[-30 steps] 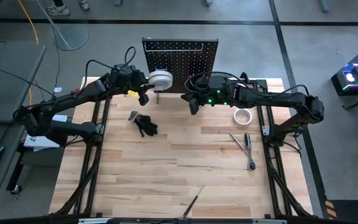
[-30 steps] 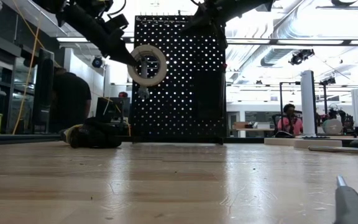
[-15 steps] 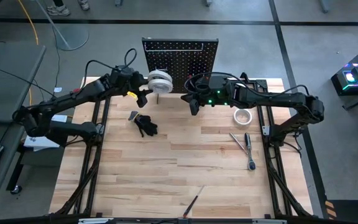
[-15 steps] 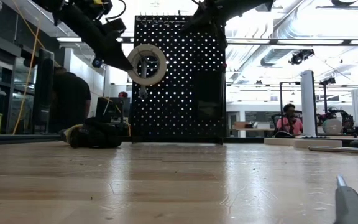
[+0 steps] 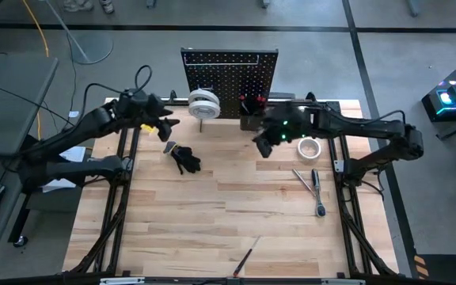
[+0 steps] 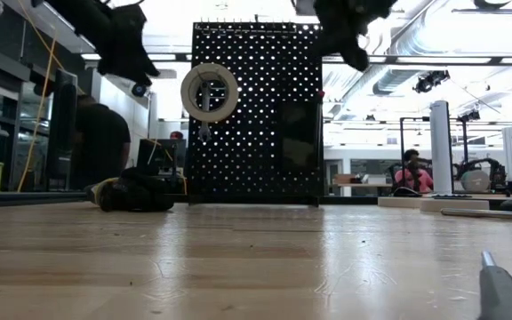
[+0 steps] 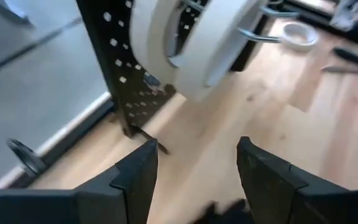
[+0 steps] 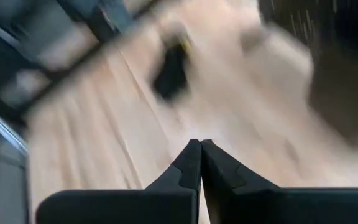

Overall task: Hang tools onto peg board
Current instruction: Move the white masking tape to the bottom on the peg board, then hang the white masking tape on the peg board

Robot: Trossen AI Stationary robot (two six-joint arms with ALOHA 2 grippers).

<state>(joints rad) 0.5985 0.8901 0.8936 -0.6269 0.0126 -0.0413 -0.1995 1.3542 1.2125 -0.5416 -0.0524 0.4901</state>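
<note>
The black peg board (image 5: 229, 70) stands upright at the table's far edge. Two white tape rolls hang on it by their centre holes from metal pegs (image 7: 258, 35); the low view shows a tape roll (image 6: 209, 92) on the peg board (image 6: 265, 133) too. My left gripper (image 5: 167, 128) is open, to the left of the rolls and clear of them; its wrist view has the rolls (image 7: 194, 43) ahead of the open fingers (image 7: 194, 171). My right gripper (image 5: 264, 147) is shut on nothing, just in front of the board's small black bin (image 5: 250, 120).
A third tape roll (image 5: 309, 147) lies flat at the right, with silver wrenches (image 5: 316, 188) nearer the front. A dark glove lies left of centre. A slim screwdriver (image 5: 244, 258) lies at the near edge.
My left gripper has let go of a tape roll and drawn back toward the table's left edge; the roll stays hanging on the peg board. My right gripper, still shut, has pulled away from the board toward the near and right edges.
</note>
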